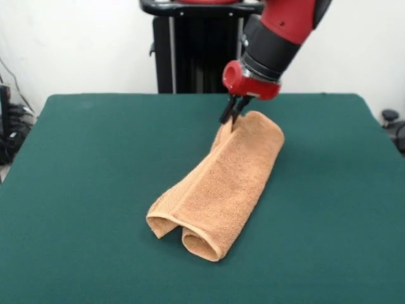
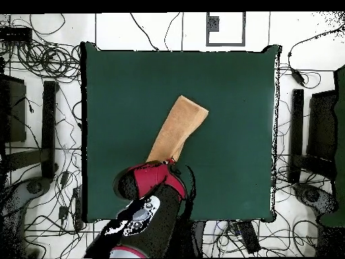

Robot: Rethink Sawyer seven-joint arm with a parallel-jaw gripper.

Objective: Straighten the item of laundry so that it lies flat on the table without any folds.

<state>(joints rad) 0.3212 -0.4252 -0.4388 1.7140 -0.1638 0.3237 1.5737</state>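
Note:
The orange-tan towel lies on the green table, folded into a long doubled strip. Its rolled ends face the front edge and its far end is lifted slightly. My gripper is at that far end with its black fingers pinched together on the towel's upper edge. In the overhead view the towel runs diagonally from the table's middle toward the robot side. The gripper is at its lower end, mostly hidden under the red wrist. No white tag shows.
The black pedestal stands behind the table's far edge. Cables and black stands lie on the floor around the table in the overhead view.

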